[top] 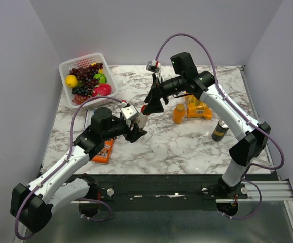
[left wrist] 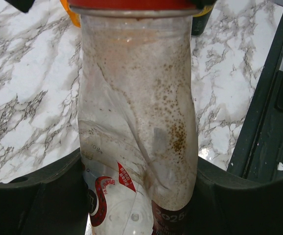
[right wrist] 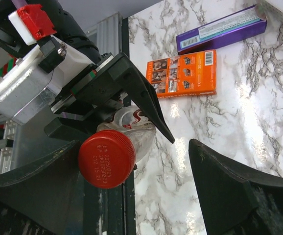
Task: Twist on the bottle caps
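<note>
Bright, even overhead light, soft faint shadows on the marble table (top: 187, 147), white glare patches on it in both wrist views, clear bottle (left wrist: 136, 122) sharp close up, red cap (right wrist: 107, 159) print legible, right gripper's fingers (right wrist: 229, 196) dark, underexposed.

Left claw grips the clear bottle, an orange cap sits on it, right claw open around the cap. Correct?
No: the cap is red, not orange, as the right wrist view shows. The left claw does grip the clear bottle, and the right claw is open around the cap.
</note>
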Controlling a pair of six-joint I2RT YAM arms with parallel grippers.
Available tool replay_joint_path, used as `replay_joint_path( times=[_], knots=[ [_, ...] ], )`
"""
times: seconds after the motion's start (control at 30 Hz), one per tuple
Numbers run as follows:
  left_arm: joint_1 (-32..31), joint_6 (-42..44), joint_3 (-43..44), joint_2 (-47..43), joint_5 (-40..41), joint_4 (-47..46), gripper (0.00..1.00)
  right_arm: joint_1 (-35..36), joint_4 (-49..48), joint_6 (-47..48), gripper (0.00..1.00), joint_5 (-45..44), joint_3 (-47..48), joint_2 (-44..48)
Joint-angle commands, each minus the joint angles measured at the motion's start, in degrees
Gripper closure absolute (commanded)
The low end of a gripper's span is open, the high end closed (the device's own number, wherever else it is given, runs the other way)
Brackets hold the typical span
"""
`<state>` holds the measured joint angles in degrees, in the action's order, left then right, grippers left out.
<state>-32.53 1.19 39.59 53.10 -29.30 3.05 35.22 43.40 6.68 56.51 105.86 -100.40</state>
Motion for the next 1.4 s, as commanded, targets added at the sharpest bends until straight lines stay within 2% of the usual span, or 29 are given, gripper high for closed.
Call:
replay_joint_path(
  times=[0.0,0.1,0.13,0.17,0.23,0.27,0.3,0.4,0.47,0.5,0.6,0.97,1.37],
  knots=[
    [0.45,-2.68,2.07,0.69,-2.52,-4.45,1.0,0.81,-2.7,-1.4,0.11,0.89,-0.66,-1.02],
    [0.54,-3.3,2.07,0.95,-2.6,-5.33,1.0,0.72,-2.97,-1.05,0.34,0.18,-0.13,-1.64],
    [0.63,-3.39,2.07,1.21,-2.61,-5.42,1.0,0.72,-3.14,-0.97,0.46,0.09,0.04,-1.73],
    [0.72,-3.3,1.89,1.3,-2.43,-5.51,0.87,0.81,-3.14,-0.7,0.52,-0.17,0.65,-1.73],
    [0.8,-3.3,1.28,1.3,0.62,-5.25,0.48,0.72,-0.7,2.44,0.63,-2.53,1.8,-1.91],
    [0.98,-3.04,1.01,1.13,2.3,-4.9,0.19,0.81,0.71,4.29,0.65,-4.03,2.67,-1.9],
    [1.07,-2.25,0.75,0.95,3.71,-3.76,0.03,0.73,2.03,6.22,0.66,-7.35,3.55,-1.73],
    [1.59,0.73,-0.92,0.77,9.33,0.45,0.01,0.72,6.26,14.4,0.67,-16.39,2.08,-0.15],
    [3.08,-1.01,-2.76,0.69,15.2,1.6,0.01,0.64,6.09,20.37,0.67,-19.84,-0.82,1.96],
    [5.61,-0.93,-3.2,0.69,14.8,2.65,0.01,0.64,5.91,22.13,0.68,-23.08,-2.75,2.31],
    [6.87,-0.23,-3.91,0.78,15.23,5.29,0.01,0.2,5.47,26.1,0.7,-26.18,-7.42,2.05],
    [15.47,-0.14,-4.61,-1.86,12.43,9.17,0.01,0.02,-3.49,30.76,0.69,-27.42,-17.35,0.91],
    [21.9,-1.01,-5.05,-3.0,8.82,9.96,0.01,-0.24,-4.55,30.68,0.62,-27.33,-18.06,-3.31]
  ],
)
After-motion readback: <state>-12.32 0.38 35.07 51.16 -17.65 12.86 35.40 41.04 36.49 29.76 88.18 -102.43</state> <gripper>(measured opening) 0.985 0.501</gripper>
